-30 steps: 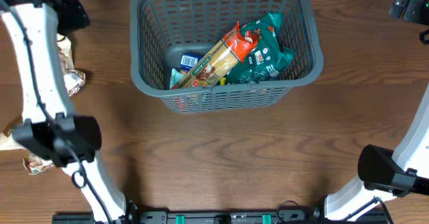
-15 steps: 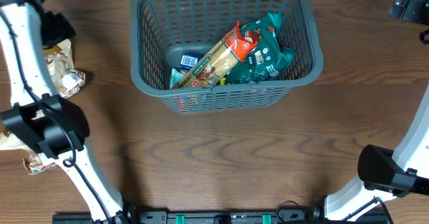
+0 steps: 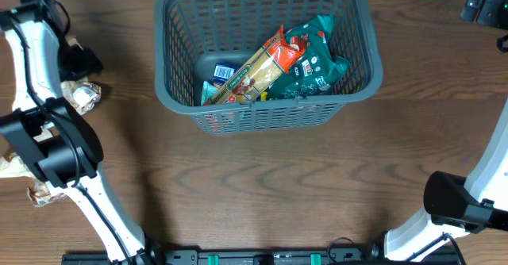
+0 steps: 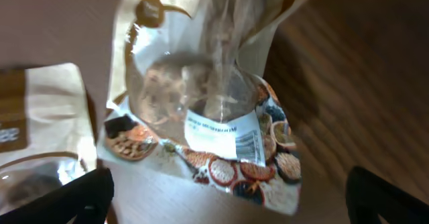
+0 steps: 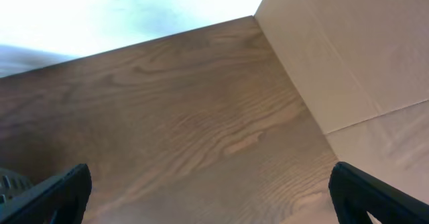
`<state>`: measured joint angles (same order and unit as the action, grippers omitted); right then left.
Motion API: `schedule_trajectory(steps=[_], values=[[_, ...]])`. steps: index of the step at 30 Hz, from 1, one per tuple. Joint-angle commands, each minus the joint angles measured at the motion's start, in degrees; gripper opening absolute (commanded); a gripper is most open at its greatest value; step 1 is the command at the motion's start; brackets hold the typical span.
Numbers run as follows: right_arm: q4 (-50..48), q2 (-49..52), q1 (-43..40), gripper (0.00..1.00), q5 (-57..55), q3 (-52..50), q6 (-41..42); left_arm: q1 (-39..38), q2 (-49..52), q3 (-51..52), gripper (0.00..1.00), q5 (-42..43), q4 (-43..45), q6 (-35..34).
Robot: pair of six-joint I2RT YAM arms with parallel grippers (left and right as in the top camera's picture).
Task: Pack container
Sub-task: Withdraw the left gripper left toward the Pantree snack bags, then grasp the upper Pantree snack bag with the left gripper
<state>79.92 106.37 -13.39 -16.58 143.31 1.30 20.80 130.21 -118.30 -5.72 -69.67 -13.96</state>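
The dark grey lattice basket (image 3: 262, 113) stands at the back middle of the table. It holds a long orange-and-clear pasta packet (image 3: 262, 67), a teal packet (image 3: 317, 55) and a blue packet (image 3: 225, 71). My left gripper (image 3: 79, 60) is open and empty at the far left, just above a clear packet with printed grains (image 4: 214, 117) that lies on the table. Its fingers (image 4: 224, 204) sit wide apart on either side of the packet's lower end, not touching it. My right gripper (image 3: 484, 3) is open and empty at the back right, over bare wood (image 5: 211, 197).
More packets lie along the left table edge (image 3: 83, 97) (image 3: 12, 166) (image 3: 40, 193). A second brown-and-white packet (image 4: 40, 137) lies beside the clear one. A cardboard-coloured wall (image 5: 348, 63) borders the table near the right gripper.
My left gripper has moved toward the table's front along the left edge, coming down over the clear packet. The right arm and the basket contents have not moved.
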Motion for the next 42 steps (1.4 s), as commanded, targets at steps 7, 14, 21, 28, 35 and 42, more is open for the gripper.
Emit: schedule_trajectory(steps=[7,14,21,28,35,42], values=[[0.1,-1.3,-0.4,0.99,-0.8,0.6,0.8,-0.2,0.7,4.7,0.99,3.7,5.7,5.3],[0.1,-1.3,-0.4,0.99,-0.8,0.6,0.8,-0.3,0.7,4.8,0.99,3.6,8.9,5.6],[0.1,-1.3,-0.4,0.99,-0.8,0.6,0.8,-0.3,0.7,5.0,0.99,3.6,11.5,5.8],[0.1,-1.3,-0.4,0.99,-0.8,0.6,0.8,-0.3,0.7,7.9,0.99,3.5,15.5,5.8],[0.1,-1.3,-0.4,0.99,-0.8,0.6,0.8,-0.3,0.7,11.4,0.99,-0.6,19.5,4.3],[0.1,-1.3,-0.4,0.99,-0.8,0.6,0.8,-0.2,0.9,13.3,0.99,-1.0,22.9,3.8]])
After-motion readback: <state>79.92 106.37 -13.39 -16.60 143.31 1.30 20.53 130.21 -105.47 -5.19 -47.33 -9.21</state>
